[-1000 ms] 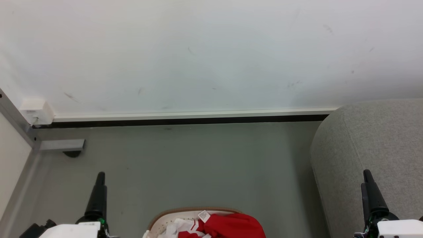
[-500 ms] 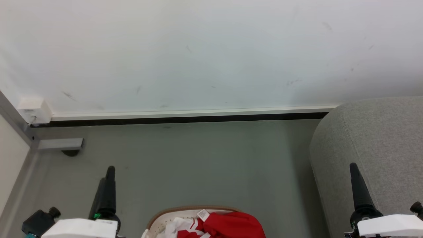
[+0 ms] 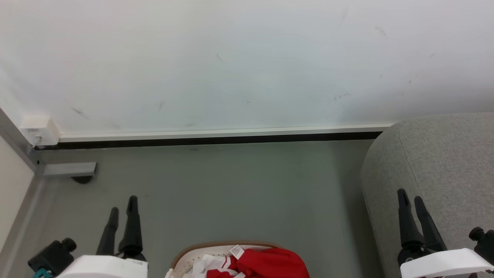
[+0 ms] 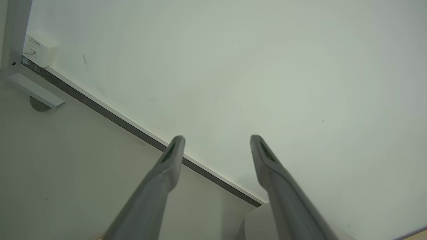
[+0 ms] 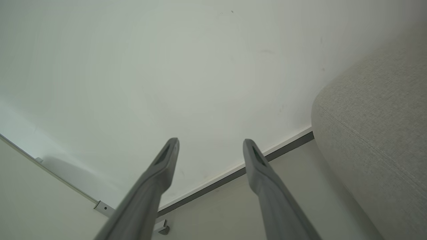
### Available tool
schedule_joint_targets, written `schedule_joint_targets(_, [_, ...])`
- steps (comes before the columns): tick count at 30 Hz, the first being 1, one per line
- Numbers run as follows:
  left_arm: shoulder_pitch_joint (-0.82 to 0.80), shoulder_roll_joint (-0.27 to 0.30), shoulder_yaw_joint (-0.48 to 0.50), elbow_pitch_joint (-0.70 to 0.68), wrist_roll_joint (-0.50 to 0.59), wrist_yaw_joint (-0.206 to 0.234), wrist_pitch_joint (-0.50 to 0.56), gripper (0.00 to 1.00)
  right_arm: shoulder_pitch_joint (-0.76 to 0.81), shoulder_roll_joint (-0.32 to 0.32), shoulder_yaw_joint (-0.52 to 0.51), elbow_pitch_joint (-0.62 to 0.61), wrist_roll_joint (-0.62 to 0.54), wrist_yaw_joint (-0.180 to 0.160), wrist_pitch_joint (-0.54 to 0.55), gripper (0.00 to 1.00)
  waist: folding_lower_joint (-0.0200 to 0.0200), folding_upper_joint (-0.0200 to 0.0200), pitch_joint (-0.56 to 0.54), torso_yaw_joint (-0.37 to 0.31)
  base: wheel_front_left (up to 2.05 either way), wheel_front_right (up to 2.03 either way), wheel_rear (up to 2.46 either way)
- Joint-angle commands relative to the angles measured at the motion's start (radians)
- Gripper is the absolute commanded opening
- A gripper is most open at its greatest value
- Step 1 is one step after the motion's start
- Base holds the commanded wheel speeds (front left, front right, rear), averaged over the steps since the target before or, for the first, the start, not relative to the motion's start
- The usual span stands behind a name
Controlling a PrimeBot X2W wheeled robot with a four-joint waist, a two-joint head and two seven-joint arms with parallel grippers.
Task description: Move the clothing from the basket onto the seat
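Clothing (image 3: 270,264), crumpled red with white stripes, lies in the basket (image 3: 183,259); left pincer (image 3: 123,204) and right pincer (image 3: 409,195) gape empty

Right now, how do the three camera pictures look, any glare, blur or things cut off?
Head view: even, soft light, no glare; the basket and clothing are cut by the bottom edge. Left wrist view: the left gripper looks pale and soft, the skirting slants. Right wrist view: right gripper likewise soft; the seat weave is crisp.
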Motion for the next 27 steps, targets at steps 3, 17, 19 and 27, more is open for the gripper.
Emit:
schedule_joint_targets(3, [0.002, 0.009, -0.003, -0.014, 0.064, 0.012, -0.015, 1.0, -0.016, 0.0, 0.011, -0.01, -0.063, -0.001, -0.013, 1.0, 0.0, 0.0, -0.001, 0.0, 0.0, 0.0, 0.0])
schedule_joint_targets(17, [0.019, 0.011, -0.023, -0.008, 0.224, 0.02, -0.053, 1.0, -0.021, 0.006, 0.045, 0.04, -0.249, -0.001, -0.052, 1.0, 0.0, 0.0, -0.003, -0.003, 0.0, 0.0, 0.0])
schedule_joint_targets(19, [0.02, 0.011, -0.024, -0.009, 0.247, 0.023, -0.059, 1.0, -0.023, 0.007, 0.046, 0.047, -0.274, -0.001, -0.057, 1.0, 0.0, 0.0, -0.003, -0.005, 0.0, 0.0, 0.0])
schedule_joint_targets(27, [0.025, 0.011, -0.029, -0.016, 0.335, 0.031, -0.079, 1.0, -0.029, 0.009, 0.058, 0.054, -0.361, -0.001, -0.077, 1.0, 0.0, 0.0, -0.002, -0.011, 0.0, 0.0, 0.0])
